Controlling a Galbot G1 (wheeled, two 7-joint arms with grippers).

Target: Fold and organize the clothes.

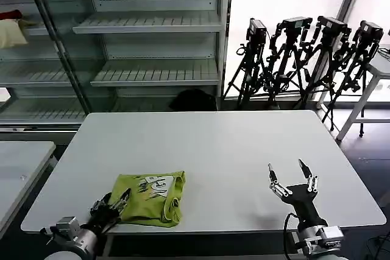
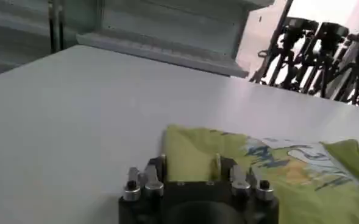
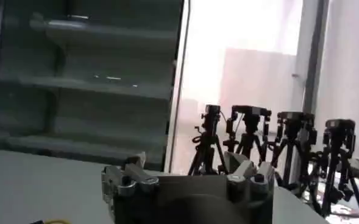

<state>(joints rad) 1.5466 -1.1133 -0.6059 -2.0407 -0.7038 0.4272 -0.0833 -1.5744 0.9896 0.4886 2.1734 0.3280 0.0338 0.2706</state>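
I see the folded T-shirt [image 1: 151, 198] on the bench [image 1: 213, 150] near its front edge. My left gripper [image 1: 117, 204] pinches its corner; my right gripper [image 1: 291, 178] hovers apart, jaws spread.

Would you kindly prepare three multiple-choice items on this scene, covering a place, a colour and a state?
1. Where does the folded lime yellow-green cotton T-shirt lie on the white rectangular table?
A. near front edge, robot's left
B. far right corner
C. centre

2. What colour is its printed graphic?
A. black
B. white
C. red

3. How do the right gripper jaws stand?
A. spread open
C. clamping the shirt
B. shut empty

Answers: 1 A, it sits beside the left gripper; 2 B, pale lettering shows on top; 3 A, its jaws stand apart above bare tabletop.
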